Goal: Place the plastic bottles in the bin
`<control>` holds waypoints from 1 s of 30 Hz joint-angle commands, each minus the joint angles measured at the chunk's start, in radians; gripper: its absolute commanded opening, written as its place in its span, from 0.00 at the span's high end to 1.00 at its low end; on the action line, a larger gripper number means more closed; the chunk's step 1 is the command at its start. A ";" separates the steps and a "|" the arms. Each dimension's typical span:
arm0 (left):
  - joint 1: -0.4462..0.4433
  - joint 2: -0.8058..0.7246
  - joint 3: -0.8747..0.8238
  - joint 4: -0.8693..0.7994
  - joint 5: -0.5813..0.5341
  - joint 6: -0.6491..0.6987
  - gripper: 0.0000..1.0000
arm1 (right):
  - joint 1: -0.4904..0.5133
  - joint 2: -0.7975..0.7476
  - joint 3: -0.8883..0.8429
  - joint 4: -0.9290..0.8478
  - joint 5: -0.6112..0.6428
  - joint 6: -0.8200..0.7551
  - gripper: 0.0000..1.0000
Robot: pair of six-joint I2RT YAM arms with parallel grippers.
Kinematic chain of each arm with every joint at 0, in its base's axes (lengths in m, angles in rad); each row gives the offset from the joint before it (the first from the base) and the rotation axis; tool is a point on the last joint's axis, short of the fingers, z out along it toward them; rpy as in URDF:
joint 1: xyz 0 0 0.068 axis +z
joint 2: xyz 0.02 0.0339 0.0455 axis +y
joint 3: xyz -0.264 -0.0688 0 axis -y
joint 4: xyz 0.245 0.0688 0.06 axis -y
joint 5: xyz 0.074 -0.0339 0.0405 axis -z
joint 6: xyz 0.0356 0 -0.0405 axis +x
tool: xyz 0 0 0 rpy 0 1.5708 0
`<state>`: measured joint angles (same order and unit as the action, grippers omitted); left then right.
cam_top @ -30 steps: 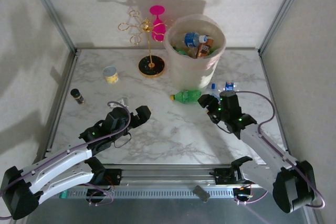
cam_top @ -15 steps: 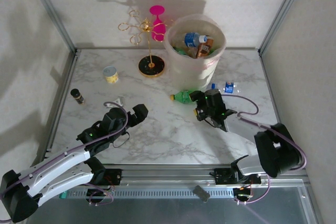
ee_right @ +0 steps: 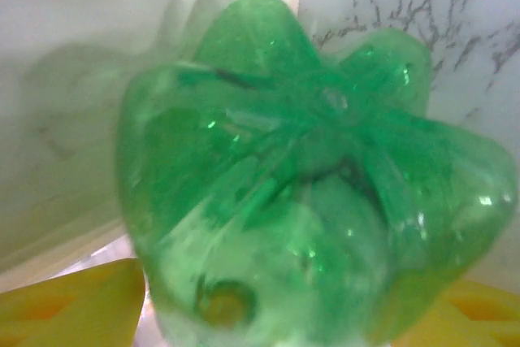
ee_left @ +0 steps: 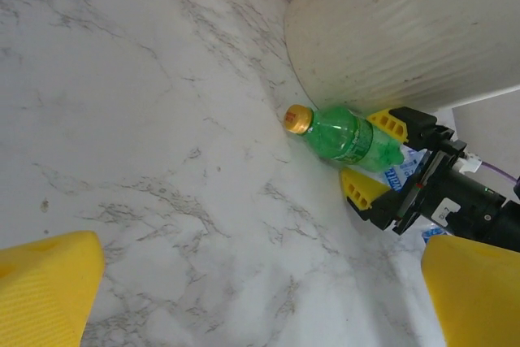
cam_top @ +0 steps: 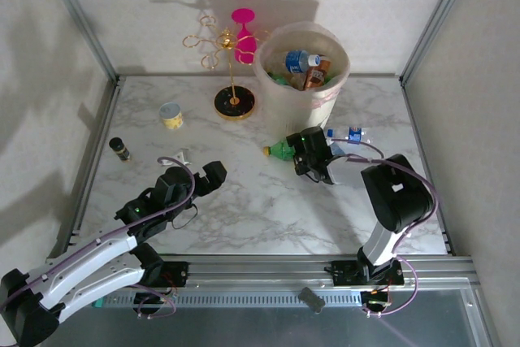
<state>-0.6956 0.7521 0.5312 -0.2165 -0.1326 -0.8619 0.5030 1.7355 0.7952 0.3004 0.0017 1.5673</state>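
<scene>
A green bottle [cam_top: 284, 149] with an orange cap lies on its side on the marble table, right in front of the bin [cam_top: 280, 103]. My right gripper [cam_top: 305, 153] is at the bottle's base, its yellow fingers [ee_left: 388, 123] closing in from both sides. Seen from the right wrist, the green bottle's base [ee_right: 309, 184] bulges between the two fingers. A clear bottle [cam_top: 351, 133] with a blue label lies just right of the gripper. Several bottles [cam_top: 302, 62] lie inside the bin [ee_left: 390, 30]. My left gripper [cam_top: 213, 176] hangs open over bare table, left of the green bottle [ee_left: 345, 136].
A gold wire stand on a black base [cam_top: 235, 101] with a pink glass [cam_top: 243, 34] stands left of the bin. A small cup [cam_top: 171, 114] and a dark vial [cam_top: 119, 148] sit at the far left. Metal frame rails border the table.
My right gripper has moved down and left to the green bottle's base. The left arm has drawn back slightly. The bottles have not moved.
</scene>
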 commanded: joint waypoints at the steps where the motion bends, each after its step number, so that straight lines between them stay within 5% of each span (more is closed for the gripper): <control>1: 0.013 -0.020 0.041 -0.024 -0.024 0.055 0.00 | 0.007 0.053 0.022 0.030 0.023 0.018 0.27; 11: 0.021 -0.044 0.076 -0.059 -0.042 0.093 0.00 | 0.008 0.051 0.004 0.028 0.018 0.031 0.40; 30: 0.001 -0.009 0.157 -0.079 0.047 0.187 0.02 | 0.050 -0.347 -0.143 -0.161 0.089 -0.081 0.50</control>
<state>-0.6868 0.7368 0.6464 -0.2733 -0.1120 -0.7174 0.5373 1.4406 0.6704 0.2173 0.0448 1.5295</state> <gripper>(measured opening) 0.979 0.553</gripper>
